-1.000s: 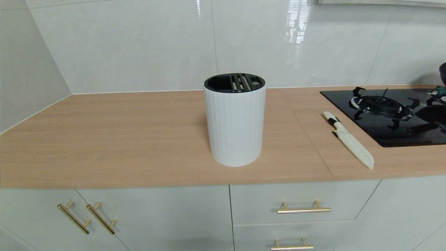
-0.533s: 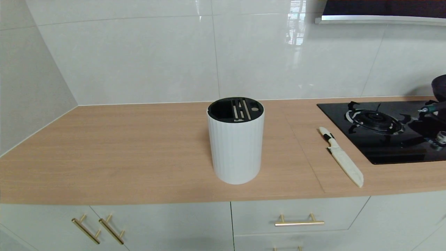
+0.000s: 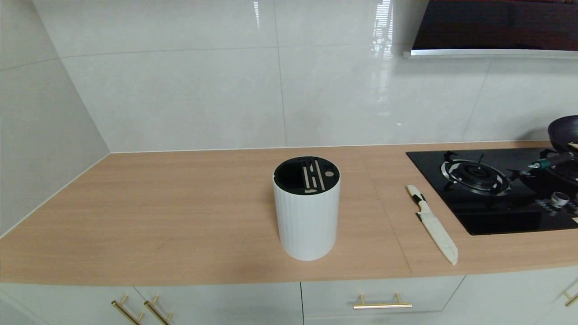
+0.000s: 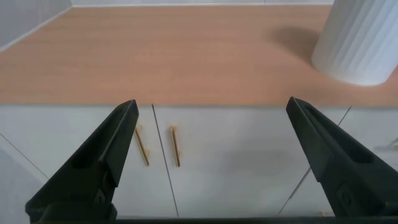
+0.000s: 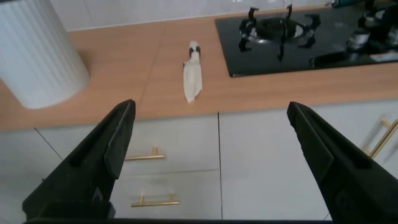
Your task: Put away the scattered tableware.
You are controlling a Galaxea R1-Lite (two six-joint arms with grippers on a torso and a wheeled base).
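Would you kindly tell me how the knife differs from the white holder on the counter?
The holder stands upright on the countertop; the knife lies flat. The holder is a broad ribbed cylinder with a black slotted top; the knife is long and slim, with a black band by its handle. The holder sits mid-counter; the knife lies beside the hob. Both are pale and rest on the same countertop.
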